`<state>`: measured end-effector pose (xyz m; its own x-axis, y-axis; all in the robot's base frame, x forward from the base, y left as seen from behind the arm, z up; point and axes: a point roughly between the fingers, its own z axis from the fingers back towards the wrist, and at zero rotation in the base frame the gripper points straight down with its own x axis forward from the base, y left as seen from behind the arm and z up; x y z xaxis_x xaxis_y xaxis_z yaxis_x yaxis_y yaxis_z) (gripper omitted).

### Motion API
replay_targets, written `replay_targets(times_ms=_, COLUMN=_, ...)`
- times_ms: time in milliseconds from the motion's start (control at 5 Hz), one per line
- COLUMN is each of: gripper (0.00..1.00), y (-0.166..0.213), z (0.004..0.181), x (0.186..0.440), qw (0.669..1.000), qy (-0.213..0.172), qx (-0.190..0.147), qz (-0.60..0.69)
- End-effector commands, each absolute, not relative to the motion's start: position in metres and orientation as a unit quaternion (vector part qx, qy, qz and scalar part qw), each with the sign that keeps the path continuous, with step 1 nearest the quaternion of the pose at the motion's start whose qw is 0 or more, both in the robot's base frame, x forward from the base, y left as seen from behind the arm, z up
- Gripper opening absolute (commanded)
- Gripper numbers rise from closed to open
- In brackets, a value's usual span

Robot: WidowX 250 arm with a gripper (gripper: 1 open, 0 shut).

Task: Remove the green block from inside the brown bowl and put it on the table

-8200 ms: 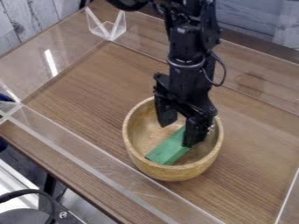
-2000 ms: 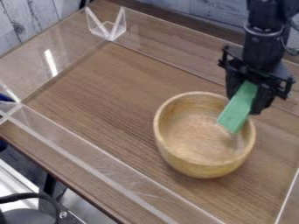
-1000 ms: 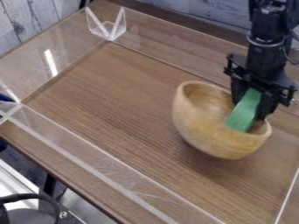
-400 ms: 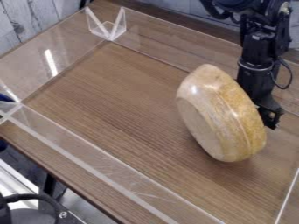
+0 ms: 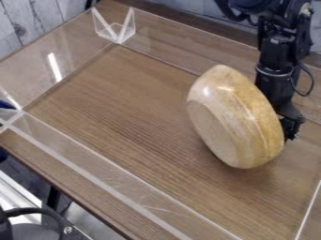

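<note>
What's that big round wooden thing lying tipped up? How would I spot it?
Look at the brown wood-grain table with clear plastic walls around it, then go to its right side, beside the black robot arm. There the brown bowl stands tipped on its edge, its rounded underside facing you. It is the only loose light-tan wooden thing there.

Brown bowl tipped on edge, its inside turned away, green block unseen, fingers mostly hidden behind the bowl's rim

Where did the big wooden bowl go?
The round light-tan wooden bowl is tipped up on its side at the right of the brown wood-grain table, its underside facing the camera, right in front of the black gripper.
</note>
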<state>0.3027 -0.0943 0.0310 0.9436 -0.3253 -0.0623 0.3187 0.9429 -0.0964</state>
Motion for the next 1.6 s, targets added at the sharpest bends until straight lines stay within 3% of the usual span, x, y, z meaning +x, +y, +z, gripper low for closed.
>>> replay_targets(times_ms=0, gripper=1.0, y=-0.091, z=0.041, x=0.309, qw=0.986, qy=0.015, qx=-0.042, qz=-0.161)
replay_targets(times_ms=200, gripper=0.0, y=-0.088, z=0.045, x=0.307, qw=0.986, qy=0.012, qx=-0.043, qz=-0.159)
replay_targets(times_ms=1400, gripper=0.0, y=-0.075, z=0.056, x=0.301, qw=0.987, qy=0.003, qx=-0.057, qz=-0.152)
